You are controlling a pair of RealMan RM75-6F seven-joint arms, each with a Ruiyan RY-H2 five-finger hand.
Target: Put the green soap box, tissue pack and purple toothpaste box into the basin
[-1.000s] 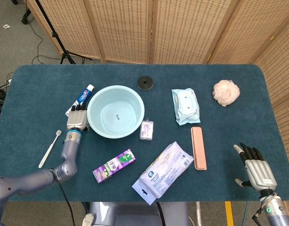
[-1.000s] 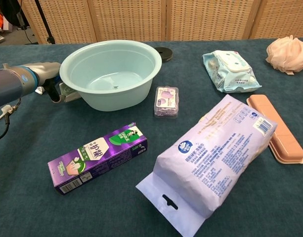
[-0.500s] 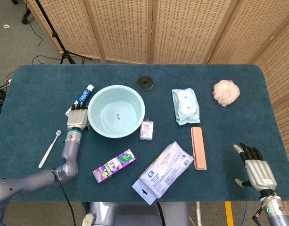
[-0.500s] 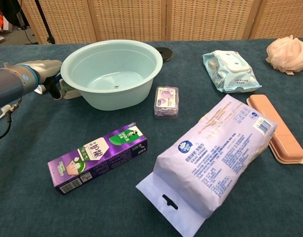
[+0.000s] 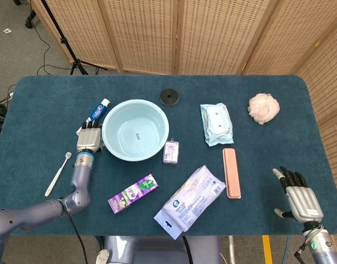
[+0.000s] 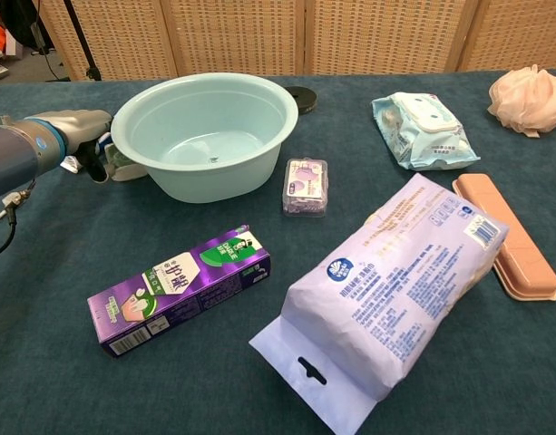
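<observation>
Left hand (image 5: 89, 139) sits at the left rim of the basin (image 5: 114, 144), fingers wrapped on a green-and-white box, apparently the green soap box (image 6: 120, 163), mostly hidden between hand and basin wall. In the chest view the left hand (image 6: 89, 136) shows beside the basin's (image 6: 259, 145) left side, box just peeking out below the rim. Box is outside the basin, not in it. Basin interior holds nothing visible.

Right hand (image 5: 300, 198) is at the near right corner of the counter (image 5: 42, 104), fingers spread apart, holding nothing, well away from everything.

Purple toothpaste box (image 5: 133, 193) lies flat on the counter in front of the basin, near the counter's front edge; clear in the chest view too (image 6: 180, 288). Tissue pack (image 5: 191, 199) lies diagonally just right of it, apart from it; chest view (image 6: 386, 288) shows its far end touching or overlapping the pink case (image 5: 231, 172).

Also on the counter:
- small clear purple packet (image 5: 171, 152) just right of the basin
- wet-wipes pack (image 5: 216, 124)
- pink bath pouf (image 5: 264, 108) far right
- black disc (image 5: 169, 96) behind the basin
- toothpaste tube (image 5: 98, 112) behind the left hand
- toothbrush (image 5: 57, 173) left of the left arm
</observation>
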